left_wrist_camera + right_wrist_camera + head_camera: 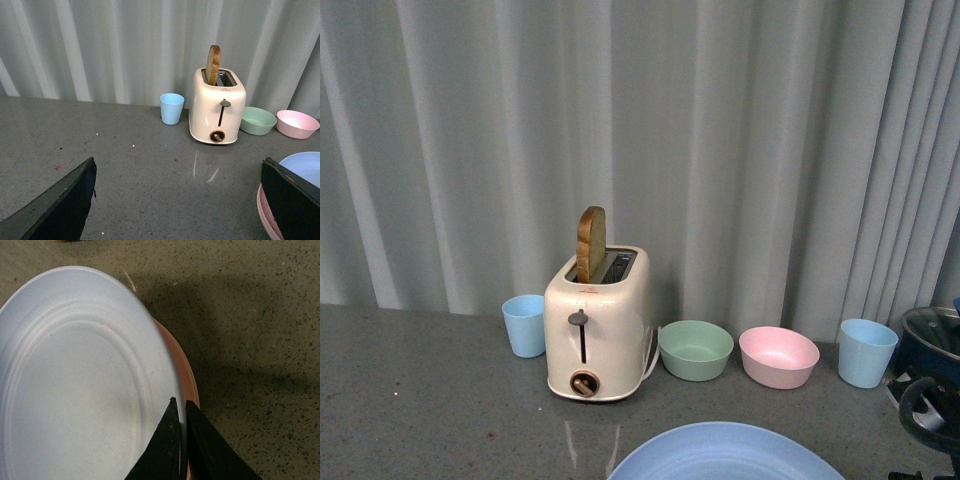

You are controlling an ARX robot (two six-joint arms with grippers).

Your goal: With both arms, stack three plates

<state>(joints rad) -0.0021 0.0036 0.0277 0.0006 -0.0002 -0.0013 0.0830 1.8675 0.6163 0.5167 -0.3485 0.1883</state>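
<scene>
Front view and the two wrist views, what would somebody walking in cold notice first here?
Probably the cream toaster at the back of the grey counter, a slice of toast standing out of its slot, with a blue cup on one side and a green bowl and pink bowl on the other. Next, the light blue plate up close, its rim pinched by the right gripper over a pink plate.
</scene>
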